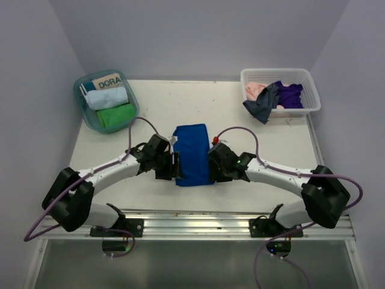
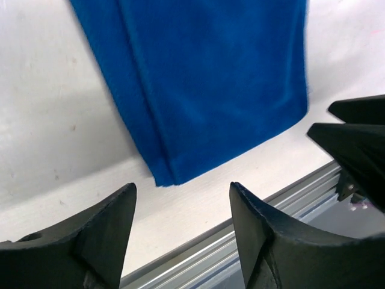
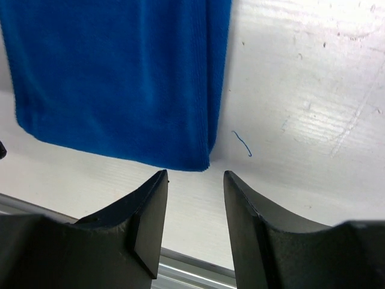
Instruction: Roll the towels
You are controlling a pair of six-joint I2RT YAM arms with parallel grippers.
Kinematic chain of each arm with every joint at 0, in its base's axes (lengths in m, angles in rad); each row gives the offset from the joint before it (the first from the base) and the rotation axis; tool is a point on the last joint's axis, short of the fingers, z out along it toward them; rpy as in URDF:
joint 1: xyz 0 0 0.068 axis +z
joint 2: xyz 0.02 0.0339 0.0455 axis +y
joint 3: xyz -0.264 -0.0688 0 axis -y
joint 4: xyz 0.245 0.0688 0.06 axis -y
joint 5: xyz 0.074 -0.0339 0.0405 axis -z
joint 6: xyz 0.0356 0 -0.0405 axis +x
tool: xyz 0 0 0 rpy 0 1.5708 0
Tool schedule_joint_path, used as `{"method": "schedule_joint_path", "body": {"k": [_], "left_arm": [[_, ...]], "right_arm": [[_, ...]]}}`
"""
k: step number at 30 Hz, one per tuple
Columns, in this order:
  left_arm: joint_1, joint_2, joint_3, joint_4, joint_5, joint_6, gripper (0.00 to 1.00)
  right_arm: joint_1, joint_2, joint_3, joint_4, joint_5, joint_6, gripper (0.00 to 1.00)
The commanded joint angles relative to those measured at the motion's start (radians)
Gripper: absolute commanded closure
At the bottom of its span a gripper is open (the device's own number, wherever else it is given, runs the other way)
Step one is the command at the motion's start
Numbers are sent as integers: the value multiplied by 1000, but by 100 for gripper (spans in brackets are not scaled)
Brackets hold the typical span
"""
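A royal blue towel (image 1: 192, 153) lies folded flat in a long strip in the middle of the table, with a small white tag at its far left corner. My left gripper (image 1: 176, 167) is open and empty at the towel's near left corner (image 2: 165, 177). My right gripper (image 1: 212, 167) is open and empty at its near right corner (image 3: 201, 162). In both wrist views the jaws stand apart just short of the towel's near edge. The right gripper's fingers (image 2: 355, 141) show in the left wrist view.
A teal bin (image 1: 84, 111) at the back left holds a rolled light blue towel (image 1: 107, 97), a rolled green towel (image 1: 116, 115) and a card. A white basket (image 1: 308, 87) at the back right holds pink, grey and purple towels. A metal rail (image 1: 192, 220) runs along the near table edge.
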Motion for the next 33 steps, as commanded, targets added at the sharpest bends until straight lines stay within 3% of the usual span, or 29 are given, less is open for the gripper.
{"method": "schedule_joint_path", "body": {"k": [1, 4, 19, 21, 29, 33], "left_arm": [[-20, -8, -69, 35, 25, -26, 36], [-29, 4, -83, 54, 23, -38, 44], [-54, 96, -107, 114, -46, -78, 62], [-54, 101, -106, 117, -55, -81, 65], [-54, 113, -97, 102, -76, -94, 100], [-54, 98, -83, 75, -101, -104, 100]], "right_arm": [[4, 3, -25, 29, -21, 21, 53], [4, 5, -38, 43, -35, 24, 52], [4, 69, -50, 102, -72, 12, 58], [4, 82, -47, 104, -72, 12, 61], [4, 94, -41, 116, -75, 8, 80], [4, 85, -33, 109, -72, 6, 94]]}}
